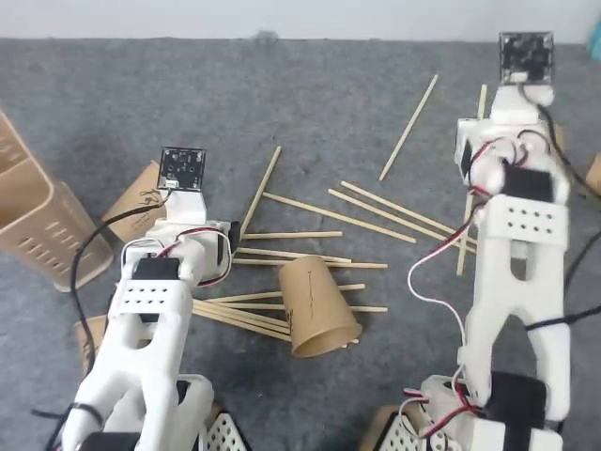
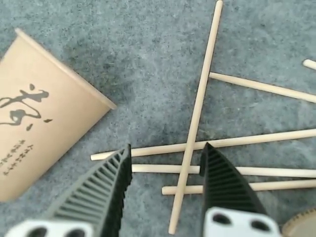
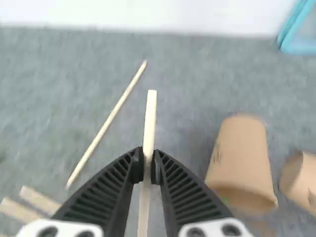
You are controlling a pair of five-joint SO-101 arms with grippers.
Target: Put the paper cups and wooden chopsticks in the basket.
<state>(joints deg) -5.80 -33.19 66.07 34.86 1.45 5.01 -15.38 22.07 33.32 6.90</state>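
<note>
Grey-covered table [image 1: 310,85]. Basket [image 1: 38,225] stands at the left edge, tan with slotted walls.

Left gripper [image 2: 165,155]: fingers apart, holding nothing, over the left end of the stick pile [image 1: 300,258]. One long stick [image 2: 196,118] runs up through the gap between the fingers and lies across three others. I cannot tell whether the fingertips touch the sticks.

Left cup [image 2: 44,123] lies on its side just beside that gripper. From the high view, it [image 1: 131,202] sits between the basket and the left arm, close to the basket wall.

Centre cup [image 1: 315,305] lies on its side mid-table on top of the pile, mouth toward the near edge, with sticks showing from under both its sides.

Right gripper [image 3: 147,160]: clamped on a single stick, the held stick [image 3: 149,113], which it grips near its far end so that only a short part points out past the fingertips. In the high view the held stick [image 1: 482,103] lies toward the right far corner, alongside the right arm.

A loose stick [image 3: 108,123] lies apart from the held stick, angled on the table toward the far edge.

Two right cups lie on their sides near the right edge, one nearer the gripper [image 3: 242,163], the other [image 3: 298,180] just beside it.
</note>
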